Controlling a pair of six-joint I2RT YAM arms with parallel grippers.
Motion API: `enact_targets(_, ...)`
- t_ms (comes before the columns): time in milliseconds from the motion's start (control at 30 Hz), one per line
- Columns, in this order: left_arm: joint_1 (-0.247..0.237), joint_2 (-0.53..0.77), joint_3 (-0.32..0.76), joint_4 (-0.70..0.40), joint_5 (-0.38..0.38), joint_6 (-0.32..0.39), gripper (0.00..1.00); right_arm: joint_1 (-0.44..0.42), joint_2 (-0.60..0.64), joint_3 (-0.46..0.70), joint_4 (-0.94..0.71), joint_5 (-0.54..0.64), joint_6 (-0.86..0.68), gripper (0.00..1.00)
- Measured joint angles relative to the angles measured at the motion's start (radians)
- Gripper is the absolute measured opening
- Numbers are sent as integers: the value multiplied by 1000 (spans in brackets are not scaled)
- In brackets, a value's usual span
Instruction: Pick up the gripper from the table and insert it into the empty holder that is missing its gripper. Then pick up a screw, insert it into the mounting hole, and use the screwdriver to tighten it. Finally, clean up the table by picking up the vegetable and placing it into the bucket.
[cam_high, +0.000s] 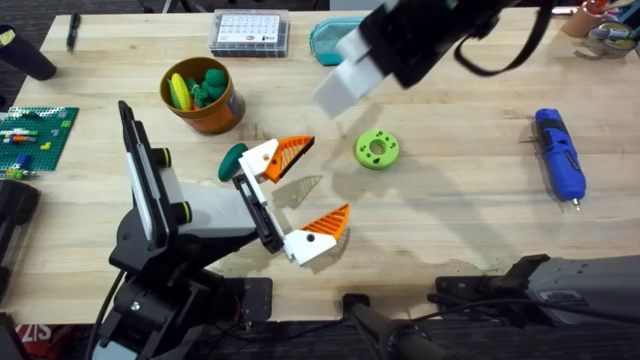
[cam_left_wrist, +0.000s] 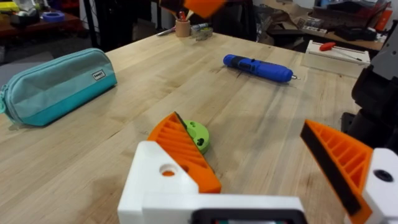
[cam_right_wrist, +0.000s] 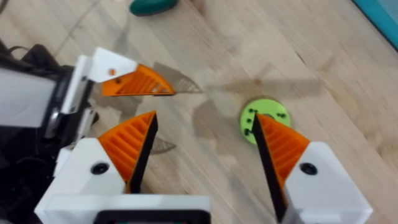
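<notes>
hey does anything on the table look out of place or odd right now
Only mildly: the vegetable lies loose on the table beside the bucket, not in it, close by the open left pincer. The screwdriver lies flat near the right edge. Nothing looks spilled or broken.

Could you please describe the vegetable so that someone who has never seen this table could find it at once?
Start at the orange-brown bucket near the table's far left. Just in front of it, beside the left gripper, lies the vegetable, a small smooth dark green oval. Unlike the lime green disc farther right, it has no holes.
</notes>
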Motion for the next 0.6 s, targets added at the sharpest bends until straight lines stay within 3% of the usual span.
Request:
enact_targets(433, 0, 0, 0, 0, -4, -1, 990, -36, 7, 0, -6, -5, 51, 936)
enact_targets(600, 0, 0, 0, 0, -4, -1, 990, -70, 56, 0, -6, -154, 42, 936)
